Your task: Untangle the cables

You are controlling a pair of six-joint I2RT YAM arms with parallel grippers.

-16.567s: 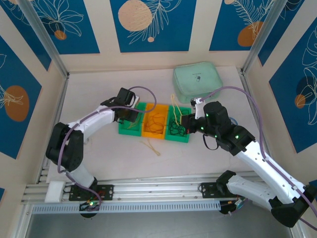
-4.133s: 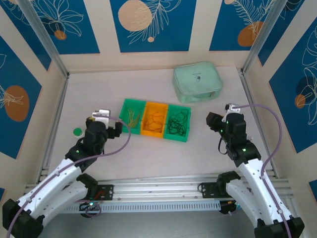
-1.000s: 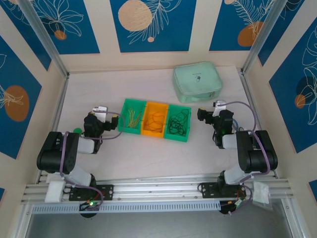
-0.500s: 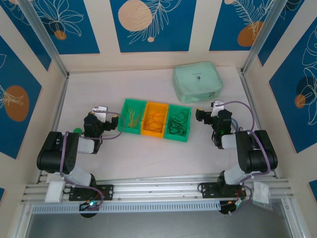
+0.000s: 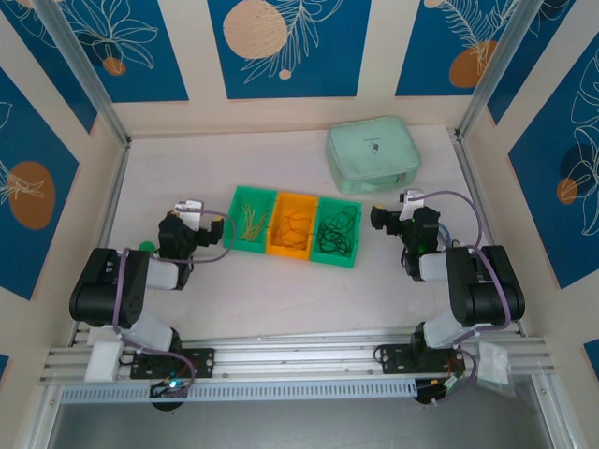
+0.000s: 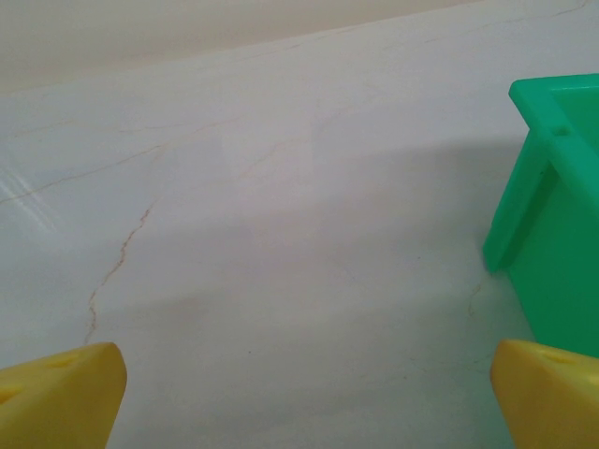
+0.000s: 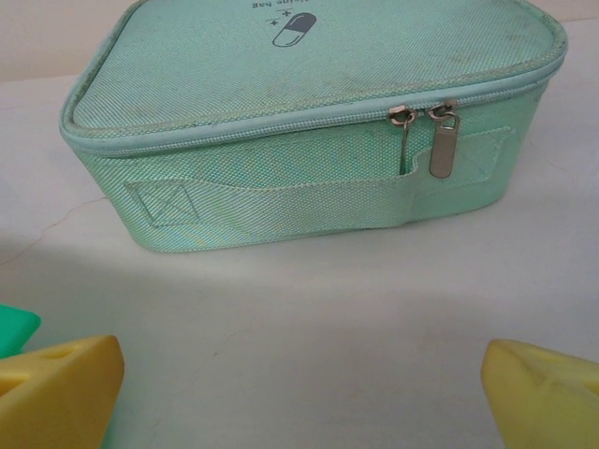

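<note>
I see the surface (image 5: 281, 290) with a mint pouch (image 5: 372, 155) at one o'clock. The bin row (image 5: 245, 249) runs nine-to-three, holding the cables (image 5: 337, 230): three o'clock of my left jaws, nine o'clock of my right jaws, both wide apart, empty, equally near.

In the top view's centre the cables (image 5: 293, 225) are too small to tell strand from strand. The left wrist view's right edge cuts the green bin (image 6: 552, 206) — its inside is hidden. In the right wrist view the upper edge crops the pouch (image 7: 281, 196) and its print; the bottom corners cut off yellow fingertips (image 7: 543, 393).
</note>
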